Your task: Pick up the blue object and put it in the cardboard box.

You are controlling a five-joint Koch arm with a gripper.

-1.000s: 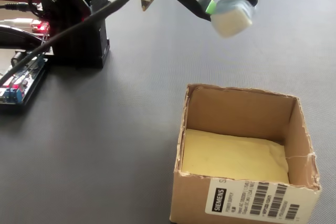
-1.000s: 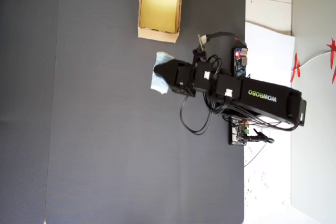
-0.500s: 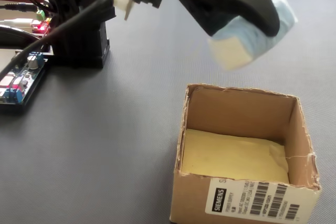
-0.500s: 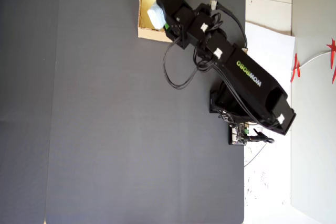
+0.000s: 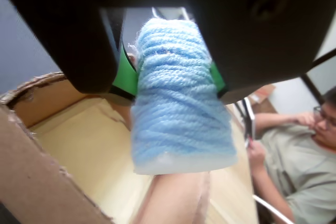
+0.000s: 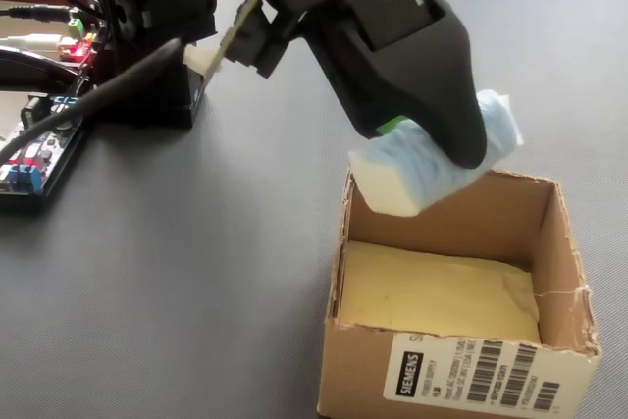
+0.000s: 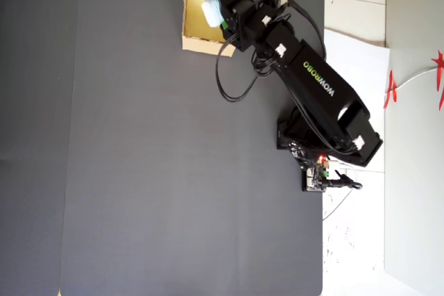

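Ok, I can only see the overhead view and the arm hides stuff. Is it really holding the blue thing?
Observer: Yes. In the wrist view the gripper is clamped on the blue yarn roll, green pads against its sides.
Operator: Is it inside the box yet?
Observer: No. The fixed view shows the roll held above the cardboard box's rim, near the back wall.
Operator: Is anything in the box?
Observer: The fixed view shows only its bare yellowish floor.
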